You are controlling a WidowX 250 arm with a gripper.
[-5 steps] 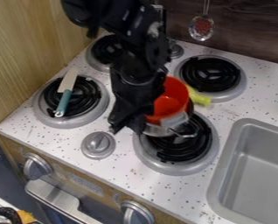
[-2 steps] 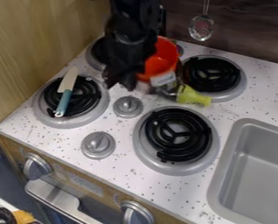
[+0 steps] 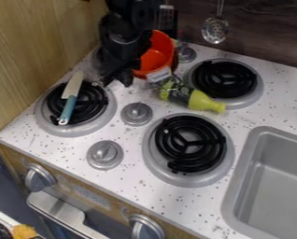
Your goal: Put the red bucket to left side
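Seen by an onlooker facing the stove; clock hours are read from the view's centre. Between 9 and 10 o'clock, the knife (image 3: 68, 109) lies across the left burner (image 3: 45, 122), handle toward 7. A leftward path taken too low could bring the bucket's base against the knife and push it askew; a release over it would probably leave the bucket rocking on blade and coils.

At 11, the gripper (image 3: 116, 78) points down, apparently clamped on the bucket's left side, though the arm hides much of the contact. A grasp so far to one side could let the bucket's weight twist it in the grip, and a quick swing or an early release could tip it over.

At 12, the red bucket (image 3: 155, 53) leans with its mouth turned upward, right beside the gripper and, by my reading, short of the left side it is meant for. Set down at this slant, it would meet the surface on an edge and could roll.

Near 2, the bottle (image 3: 204, 102) lies on its side, its far end close to the bucket's lower rim. Should the bucket dip or swing that way, it could nudge the bottle and start it rolling toward the front burner (image 3: 153, 165) at 4.
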